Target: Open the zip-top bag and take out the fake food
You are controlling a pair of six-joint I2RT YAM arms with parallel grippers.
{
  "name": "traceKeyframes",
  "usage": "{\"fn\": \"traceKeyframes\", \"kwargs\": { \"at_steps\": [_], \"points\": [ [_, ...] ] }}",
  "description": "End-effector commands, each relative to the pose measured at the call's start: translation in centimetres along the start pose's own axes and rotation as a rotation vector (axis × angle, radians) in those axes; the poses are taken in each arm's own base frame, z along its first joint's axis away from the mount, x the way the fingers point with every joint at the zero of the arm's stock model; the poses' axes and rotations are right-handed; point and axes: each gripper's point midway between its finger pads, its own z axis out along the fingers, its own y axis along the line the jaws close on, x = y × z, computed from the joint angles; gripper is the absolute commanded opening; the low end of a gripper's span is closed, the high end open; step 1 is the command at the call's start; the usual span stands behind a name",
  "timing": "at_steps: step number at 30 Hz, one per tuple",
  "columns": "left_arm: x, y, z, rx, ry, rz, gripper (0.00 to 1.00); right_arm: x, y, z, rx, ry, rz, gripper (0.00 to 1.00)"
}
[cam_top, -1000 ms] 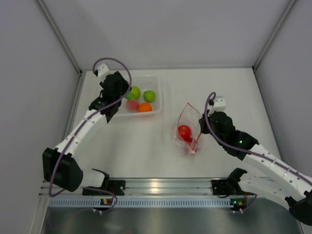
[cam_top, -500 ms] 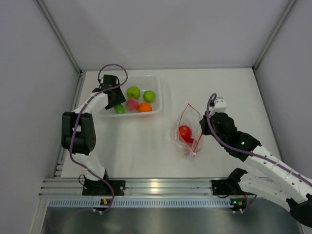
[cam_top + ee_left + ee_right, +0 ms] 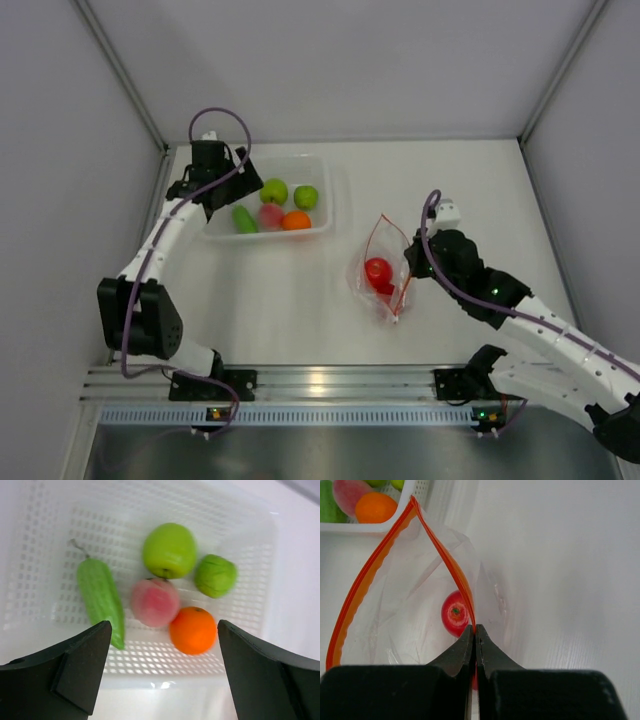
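Observation:
The zip-top bag (image 3: 383, 262) lies at mid table with its orange-red zipper mouth open, and also shows in the right wrist view (image 3: 405, 605). Two red fake foods are inside it (image 3: 454, 614). My right gripper (image 3: 410, 262) is shut on one side of the zipper strip (image 3: 474, 630). My left gripper (image 3: 224, 190) is open and empty over the near left rim of the clear tub (image 3: 162, 675). Several fake foods lie in the tub: a green apple (image 3: 169, 550), a lime-green fruit (image 3: 215, 575), a pink peach (image 3: 154, 601), an orange (image 3: 193, 630) and a long green vegetable (image 3: 100, 597).
The clear perforated tub (image 3: 326, 190) stands at the back left, near the left wall. The tub's corner shows at the top left of the right wrist view (image 3: 412, 490). White walls enclose the table on three sides.
My left gripper has come down a little over the tub's left end. A long green vegetable now lies in the tub. My right gripper still pinches the bag's strip.

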Motion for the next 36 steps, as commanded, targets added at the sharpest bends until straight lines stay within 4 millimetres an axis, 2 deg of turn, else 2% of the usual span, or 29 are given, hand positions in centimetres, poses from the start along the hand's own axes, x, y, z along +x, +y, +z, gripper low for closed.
{"fn": "traceKeyframes", "kwargs": {
  "at_steps": [1, 2, 3, 4, 5, 6, 7, 8, 9, 10, 11, 14, 15, 16, 17, 18, 19, 20, 22, 23, 27, 28, 31, 36],
  "points": [
    [-1.1, -6.9, -6.8, 0.269, -0.073, 0.018, 0.92, -2.4, 2.0, -0.5, -0.069, -0.038, 0.069, 0.0],
    [-0.3, -9.5, -9.2, 0.356, -0.085, 0.035, 0.9, -2.5, 2.2, -0.5, -0.073, -0.042, 0.089, 0.0],
    [0.8, -10.5, -9.5, 0.374, -0.066, 0.048, 0.89, -2.5, 2.3, -0.5, -0.076, -0.045, 0.102, 0.0],
    [0.6, -12.1, -11.9, 0.437, -0.103, 0.061, 0.88, -2.7, 2.3, -0.5, -0.078, -0.05, 0.114, 0.0],
    [1.0, -13.1, -13.0, 0.458, -0.119, 0.062, 0.86, -2.7, 2.5, -0.5, -0.084, -0.051, 0.133, 0.0],
    [2.9, -15.6, -14.8, 0.534, -0.096, 0.077, 0.84, -2.8, 2.6, -0.5, -0.088, -0.052, 0.137, 0.0],
    [3.0, -17.2, -17.0, 0.606, -0.125, 0.082, 0.82, -2.7, 2.7, -0.5, -0.093, -0.048, 0.141, 0.0],
    [3.3, -18.1, -18.1, 0.633, -0.131, 0.062, 0.8, -2.7, 2.9, -0.5, -0.101, -0.046, 0.153, 0.0],
    [4.8, -19.5, -19.5, 0.671, -0.125, 0.073, 0.79, -2.6, 3.0, -0.5, -0.103, -0.045, 0.16, 0.0],
    [4.7, -20.7, -21.0, 0.723, -0.155, 0.066, 0.79, -2.7, 3.2, -0.6, -0.111, -0.05, 0.176, 0.0],
    [5.9, -21.8, -22.2, 0.751, -0.149, 0.067, 0.76, -2.6, 3.3, -0.6, -0.12, -0.049, 0.184, 0.0],
    [7.0, -23.8, -23.4, 0.783, -0.15, 0.071, 0.68, -3.0, 3.6, -0.9, -0.135, -0.073, 0.218, 0.0],
    [8.4, -24.9, -23.4, 0.786, -0.127, 0.085, 0.65, -2.7, 3.5, -0.9, -0.136, -0.074, 0.221, 0.0],
    [8.6, -25.8, -24.0, 0.803, -0.127, 0.088, 0.62, -2.9, 3.6, -0.9, -0.139, -0.086, 0.235, 0.0],
    [10.1, -26.9, -24.8, 0.827, -0.113, 0.118, 0.6, -2.8, 3.4, -1.1, -0.136, -0.094, 0.241, 0.0],
    [10.9, -27.4, -24.0, 0.794, -0.116, 0.126, 0.59, -3.0, 3.3, -1.2, -0.131, -0.101, 0.248, 0.0],
    [11.3, -28.1, -24.4, 0.798, -0.119, 0.128, 0.58, -2.9, 3.2, -1.2, -0.129, -0.104, 0.253, 0.0],
    [12.6, -28.9, -25.2, 0.81, -0.117, 0.151, 0.52, -3.1, 3.0, -1.3, -0.122, -0.113, 0.254, 0.0],
    [14.1, -29.6, -24.5, 0.766, -0.132, 0.163, 0.4, -3.1, 2.9, -1.3, -0.119, -0.113, 0.257, 0.0],
    [15.1, -30.4, -25.2, 0.788, -0.116, 0.172, 0.38, -3.3, 3.0, -1.4, -0.122, -0.118, 0.26, 0.0],
    [18.7, -30.6, -22.1, 0.702, -0.081, 0.193, 0.2, -3.3, 2.7, -1.4, -0.109, -0.121, 0.257, 0.0],
    [19.4, -30.3, -21.2, 0.679, -0.069, 0.188, 0.1, -3.3, 2.5, -1.4, -0.096, -0.125, 0.259, 0.0],
    [22.2, -29.6, -18.1, 0.601, -0.042, 0.217, 0.08, -3.2, 1.8, -1.4, -0.064, -0.126, 0.248, 0.0],
    [24.1, -28.5, -14.1, 0.479, -0.069, 0.269, 0.11, -2.5, 0.6, -1.4, -0.006, -0.112, 0.22, 0.0]
  ]
}}
